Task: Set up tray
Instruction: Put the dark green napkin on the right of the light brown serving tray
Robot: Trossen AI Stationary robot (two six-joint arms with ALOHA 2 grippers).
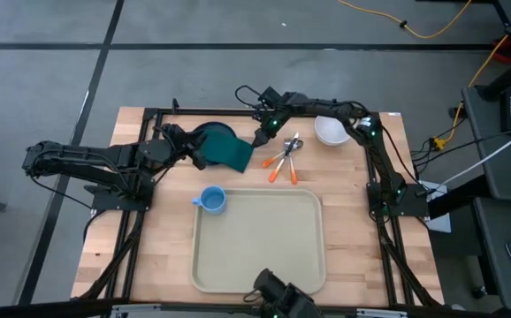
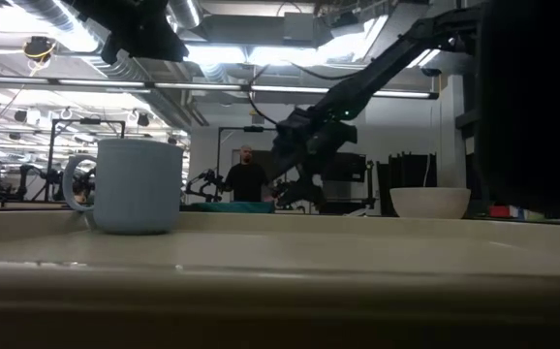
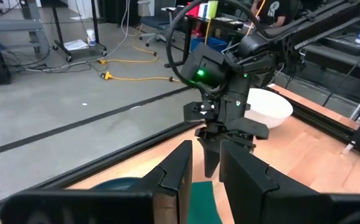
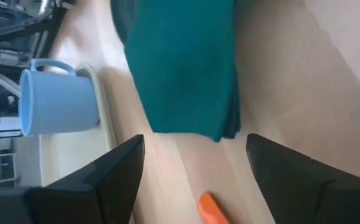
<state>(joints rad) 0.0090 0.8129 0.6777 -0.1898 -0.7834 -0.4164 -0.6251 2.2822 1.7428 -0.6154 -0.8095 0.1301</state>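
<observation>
High view: no writing is legible as the right gripper (image 1: 260, 139), fingers spread and empty, hangs beside the green napkin (image 1: 229, 152). Left gripper (image 1: 199, 157) pinches the napkin's other side. Tray (image 1: 257, 240) lies at the near edge.

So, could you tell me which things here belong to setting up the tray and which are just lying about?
For the job:
- tray
- blue mug
- green napkin
- dark plate, under the napkin
- white bowl
- orange-handled cutlery

Just about:
- yellow cable on the floor
- person in the room behind
</observation>
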